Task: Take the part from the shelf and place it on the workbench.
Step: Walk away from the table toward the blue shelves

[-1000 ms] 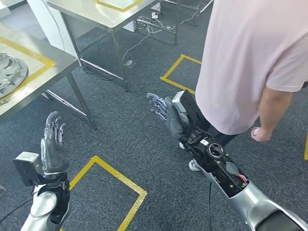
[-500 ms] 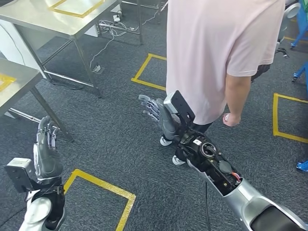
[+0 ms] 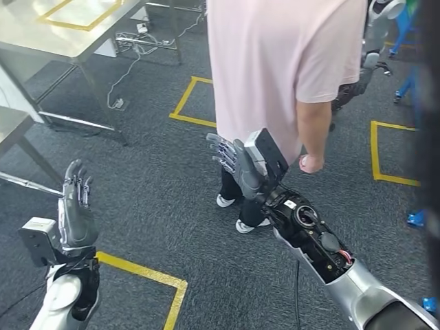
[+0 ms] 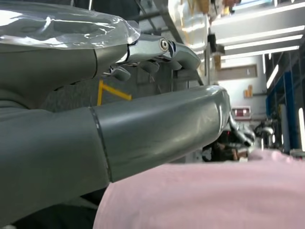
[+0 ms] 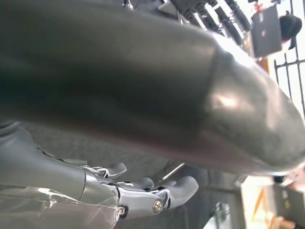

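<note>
My left hand (image 3: 75, 206) is raised at the lower left of the head view, fingers apart and upright, holding nothing. My right hand (image 3: 236, 163) reaches forward in the middle, fingers spread, empty, just short of a person in a pink shirt (image 3: 275, 62). In the left wrist view the thumb (image 4: 144, 129) and fingers (image 4: 158, 50) stand apart with nothing between them. The right wrist view has the thumb (image 5: 179, 86) and fingers (image 5: 144, 193) apart as well, with only floor between them.
The person stands close ahead, white shoes (image 3: 246, 224) on the dark carpet, one hand (image 3: 309, 163) hanging beside my right wrist. Steel tables (image 3: 62, 31) stand at the far left with cables (image 3: 127, 41) beneath. Yellow tape squares (image 3: 155, 278) mark the floor. Blue frames (image 3: 417, 218) sit at the right edge.
The whole view has swung to the right: the tables slid off to the left and the person moved toward the centre. Both hands stay empty with fingers apart.
</note>
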Available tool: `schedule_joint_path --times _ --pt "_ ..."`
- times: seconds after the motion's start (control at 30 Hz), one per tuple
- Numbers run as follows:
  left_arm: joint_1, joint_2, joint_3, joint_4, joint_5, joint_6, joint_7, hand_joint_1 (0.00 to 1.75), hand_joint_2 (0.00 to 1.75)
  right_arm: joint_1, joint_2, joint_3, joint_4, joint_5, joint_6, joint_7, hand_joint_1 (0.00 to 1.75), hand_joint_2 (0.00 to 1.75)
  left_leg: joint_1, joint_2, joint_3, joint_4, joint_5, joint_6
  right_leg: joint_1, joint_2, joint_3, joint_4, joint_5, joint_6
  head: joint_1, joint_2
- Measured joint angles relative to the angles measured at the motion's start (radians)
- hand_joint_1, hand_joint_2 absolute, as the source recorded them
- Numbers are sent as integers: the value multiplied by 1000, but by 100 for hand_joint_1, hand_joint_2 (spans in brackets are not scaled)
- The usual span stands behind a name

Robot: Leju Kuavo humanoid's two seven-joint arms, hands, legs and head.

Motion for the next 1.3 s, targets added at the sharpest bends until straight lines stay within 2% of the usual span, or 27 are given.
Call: schedule_joint_path --times 0.03,0.1,0.17,0.2,0.23,0.27,0.3,0.33,0.4,0.47,0.53,0.57,0.63,0.7,0.73,0.77,0.8,0.83,0.9,0.97,1.0,1.07,1.1,1.13,1.2,1.27,1.3 --pt "0 0 0 -1 -1 -1 0 0 0 1 0 1 0 0 1 1 0 0 2 0 1 1 -4 -6 -1 10 0 -2 2 -6 -2 0" --pt "-1 1 0 -3 -3 -2 1 0 0 -1 -1 2 0 0 2 3 0 0 6 -31 -15 46 -36 -17 -4 28 3 -8 8 -18 -8 0" --pt "0 2 1 -4 -4 -2 2 0 0 -3 0 3 0 -1 5 3 0 0 8 -75 -78 176 -99 -21 -6 45 4 -10 10 -24 -21 0" --pt "3 2 1 -4 -4 -2 3 0 0 -2 0 4 0 -1 6 3 0 0 8 -84 -118 251 -126 -21 -6 54 4 -10 10 -26 -27 0" --pt "7 2 1 -4 -5 -1 4 0 0 -1 0 5 0 -1 6 3 0 0 8 -88 -149 302 -137 -21 -5 64 4 -10 10 -27 -32 0" --pt "9 2 2 -4 -5 -1 4 0 0 0 0 6 0 -1 6 3 0 0 8 -90 -162 317 -128 -20 -5 74 4 -10 10 -27 -35 0" --pt "11 2 3 -4 -6 0 5 0 0 1 0 7 0 -1 6 4 0 0 8 -91 -155 289 -100 -18 -4 85 4 -9 10 -27 -38 0" --pt "11 2 4 -4 -6 0 5 0 0 1 0 8 0 -1 6 3 0 0 8 -97 -129 226 -61 -14 -4 96 5 -9 10 -27 -41 0" --pt "11 2 8 -5 -6 1 5 0 0 0 0 9 0 -1 6 3 0 0 10 -135 -65 77 4 -6 -4 115 3 -6 9 -24 -46 0" --pt "11 2 11 -6 -7 1 5 0 0 0 0 9 0 -1 6 3 0 0 10 -162 -35 7 22 -1 -6 132 -4 -4 10 -15 -45 0" --pt "11 2 11 -8 -7 1 5 0 0 1 0 11 0 -1 6 2 0 0 9 -150 -31 0 22 3 -9 150 -10 -6 13 -2 -44 0" --pt "10 2 12 -9 -8 1 5 0 0 1 -1 11 0 -1 6 2 0 0 10 -140 -28 -4 23 7 -10 147 -12 -2 10 3 -44 0" --pt "10 1 12 -12 -8 1 5 0 0 0 -1 11 0 -2 6 2 0 0 14 -118 -20 -10 24 17 -7 107 -40 58 -26 12 -35 0" --pt "11 0 13 -13 -9 1 5 0 0 1 -1 12 0 -2 6 2 0 0 12 -97 -16 -11 21 23 -10 60 -104 198 -94 20 -23 0" --pt "13 0 13 -13 -9 1 5 0 0 3 -1 13 0 -2 6 2 0 0 11 -86 -16 -11 20 24 -12 51 -135 266 -118 23 -19 0" --pt "14 0 14 -13 -9 1 5 0 0 4 -1 13 0 -2 6 2 0 0 11 -75 -15 -10 19 23 -15 46 -154 305 -126 26 -17 0" --pt "14 0 14 -13 -9 1 5 0 0 5 -1 14 0 -2 6 2 0 0 11 -65 -14 -10 18 22 -18 44 -152 303 -115 28 -14 0" --pt "14 0 14 -13 -9 1 5 0 0 6 0 15 0 -2 6 2 0 0 12 -55 -12 -10 16 20 -20 39 -128 259 -87 28 -10 0" --pt "14 0 14 -13 -9 1 5 0 0 4 -1 15 0 -2 6 2 0 0 11 -40 -5 -8 10 12 -18 11 -51 111 -25 26 -2 0" --pt "14 0 14 -13 -9 1 5 0 0 2 0 15 0 -2 6 2 0 0 7 -27 -4 -5 6 3 -9 -16 0 17 -4 15 3 0" --pt "14 0 15 -13 -9 1 5 0 0 1 0 15 0 -2 5 2 0 0 4 -19 -4 -5 6 -2 -4 -19 4 7 -8 8 1 0" --pt "14 0 15 -14 -9 1 5 0 0 2 -1 15 0 -2 5 2 0 0 5 -5 -4 -4 3 -13 -3 0 1 4 -3 -7 -2 0" --pt "13 -1 15 -15 -9 1 5 0 0 2 -1 15 0 -2 5 2 0 0 7 -13 -7 5 -6 -18 -3 10 1 2 0 -13 -5 0" --pt "13 -1 15 -16 -9 1 5 0 0 1 0 15 -1 -2 5 1 0 0 9 -30 -18 34 -25 -22 -5 19 2 -1 3 -19 -7 0" --pt "14 -1 16 -17 -9 1 5 0 0 0 0 16 -2 -2 5 1 0 0 12 -74 -76 155 -87 -27 -6 37 1 -3 6 -29 -19 0" --pt "19 0 16 -18 -9 1 5 0 0 2 0 18 -1 -2 5 1 0 0 12 -89 -148 290 -134 -27 -3 57 -3 -3 8 -34 -30 0" --pt "20 0 16 -18 -9 1 6 0 0 3 0 18 -1 -2 5 1 0 0 12 -91 -165 315 -133 -26 -1 68 -4 -3 9 -35 -35 0"
